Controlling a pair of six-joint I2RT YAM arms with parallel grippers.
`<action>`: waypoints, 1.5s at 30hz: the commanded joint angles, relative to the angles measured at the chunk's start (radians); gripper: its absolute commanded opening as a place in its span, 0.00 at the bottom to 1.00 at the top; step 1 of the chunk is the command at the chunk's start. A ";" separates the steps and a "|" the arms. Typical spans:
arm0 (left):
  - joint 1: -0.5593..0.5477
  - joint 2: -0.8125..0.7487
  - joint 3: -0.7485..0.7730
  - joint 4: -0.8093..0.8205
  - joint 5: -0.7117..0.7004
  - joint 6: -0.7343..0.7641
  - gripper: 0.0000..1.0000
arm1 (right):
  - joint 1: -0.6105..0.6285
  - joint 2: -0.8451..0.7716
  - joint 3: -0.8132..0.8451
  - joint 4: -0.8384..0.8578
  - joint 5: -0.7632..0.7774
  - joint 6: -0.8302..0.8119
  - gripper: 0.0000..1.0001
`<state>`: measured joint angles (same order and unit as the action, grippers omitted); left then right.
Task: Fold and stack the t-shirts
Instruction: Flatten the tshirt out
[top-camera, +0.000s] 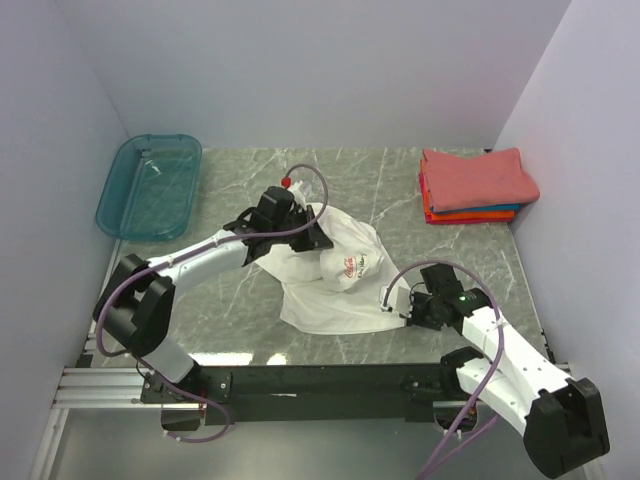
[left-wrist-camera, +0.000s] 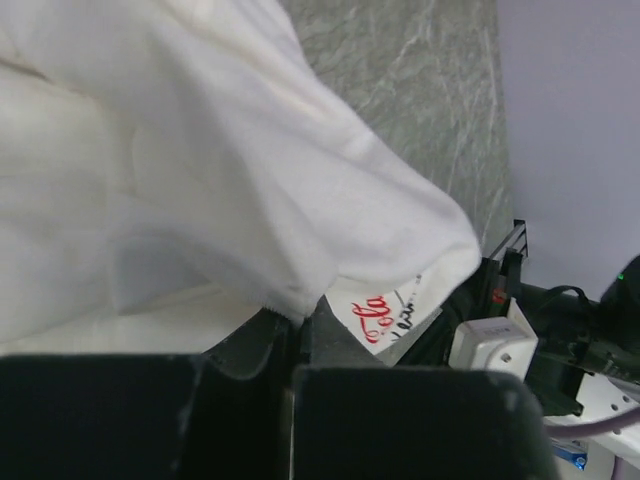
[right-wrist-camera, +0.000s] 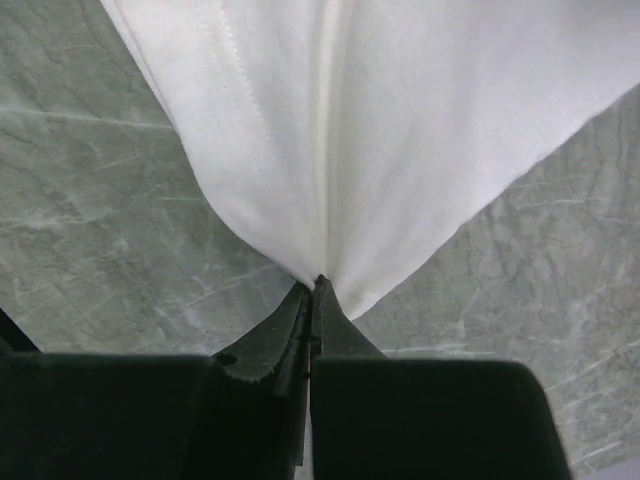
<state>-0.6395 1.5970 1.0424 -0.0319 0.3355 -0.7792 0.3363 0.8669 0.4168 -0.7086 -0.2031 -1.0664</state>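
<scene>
Item: white tee (top-camera: 340, 285), crumpled on the table (top-camera: 240, 320), red print facing up.
My left gripper (top-camera: 312, 233): clenched on the tee's far-left edge, cloth draped over it.
My right gripper (top-camera: 402, 308): clenched on the tee's near-right hem, cloth fanning from the tips.
Stack (top-camera: 475, 180), folded, coral on top: beyond the tee, rightward, well apart.
Bin (top-camera: 112, 205): beyond the tee, leftward, well apart.

A teal plastic bin (top-camera: 148, 186) sits at the far left edge of the grey marbled table (top-camera: 240, 322)
</scene>
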 joint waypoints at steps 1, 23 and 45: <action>-0.006 -0.088 0.088 -0.019 0.008 0.044 0.00 | -0.025 -0.031 0.045 0.008 -0.002 0.020 0.00; 0.008 -0.333 0.651 -0.074 -0.214 0.345 0.00 | -0.414 -0.060 0.362 0.136 -0.076 0.172 0.00; 0.003 -0.422 0.570 -0.034 -0.254 0.396 0.00 | -0.522 0.030 0.608 0.152 -0.372 0.375 0.00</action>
<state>-0.6346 1.1717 1.6238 -0.1177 0.1238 -0.4053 -0.1795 0.8543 0.9699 -0.5838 -0.5262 -0.7330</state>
